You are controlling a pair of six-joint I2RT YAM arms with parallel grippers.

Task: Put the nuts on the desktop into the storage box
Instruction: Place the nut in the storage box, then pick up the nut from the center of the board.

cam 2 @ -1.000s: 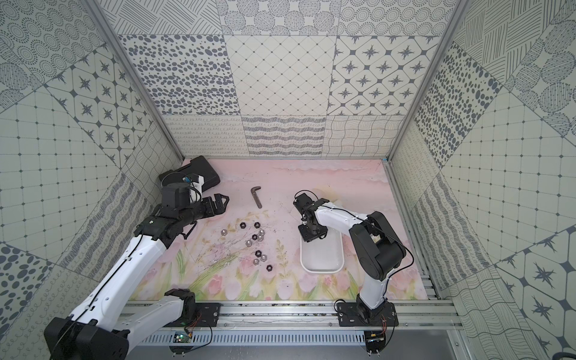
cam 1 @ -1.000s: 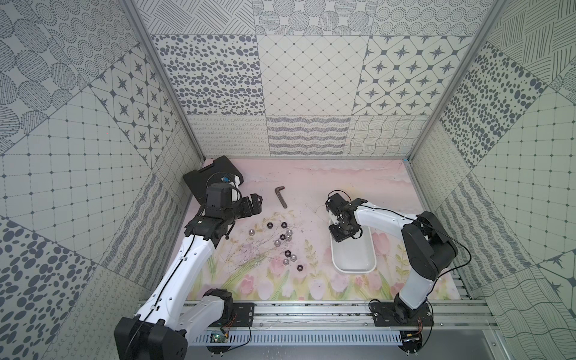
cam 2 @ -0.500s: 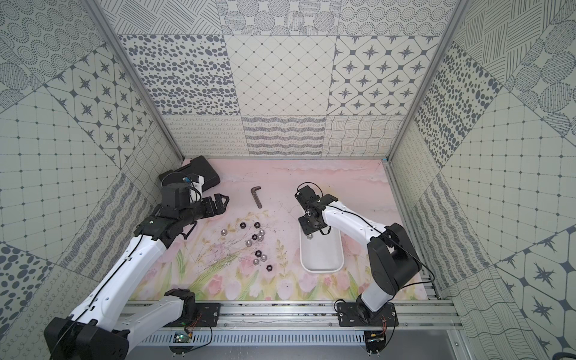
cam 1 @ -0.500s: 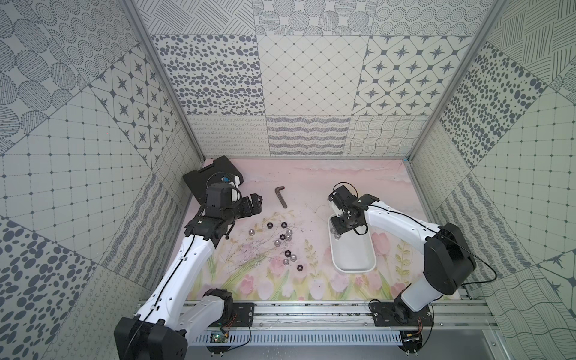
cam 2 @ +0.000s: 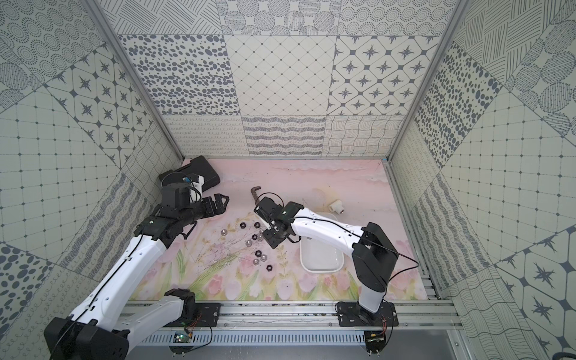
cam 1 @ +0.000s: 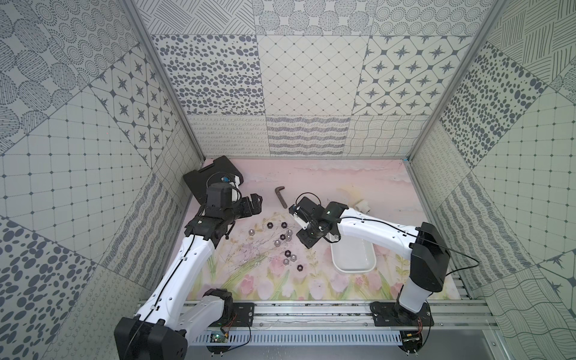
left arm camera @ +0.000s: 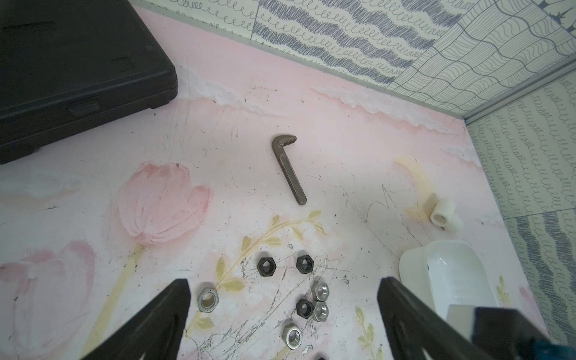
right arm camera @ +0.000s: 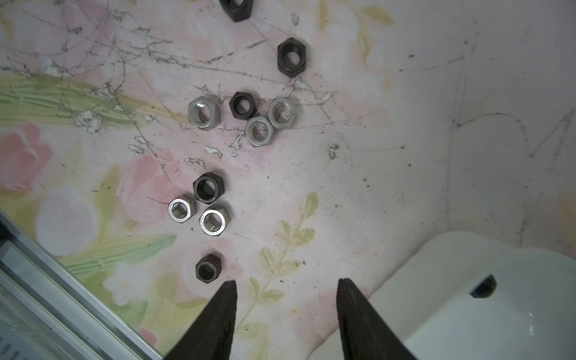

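Left wrist view: left gripper [left arm camera: 283, 282] jaws wide, empty; nuts [left arm camera: 266, 267] on the desktop [left arm camera: 343, 140] between and past its tips. Right gripper [right arm camera: 286, 281] jaws partly apart, empty; nuts ahead, box [right arm camera: 467, 265] beside one jaw, one black nut [right arm camera: 483, 285] inside.

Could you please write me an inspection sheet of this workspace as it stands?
Surface: desktop, pink floral print, scratched.
Job's things: eleven nuts loose on it, black and silver; storage box holds one dark piece, likely a nut.
Clutter: toothed metal bar, white pipe fitting, black case.
Grippers: left gripper open, empty; right gripper open, empty.
Cables: black cables along both arms.
Surroundings: patterned wall panels; metal rail in front.
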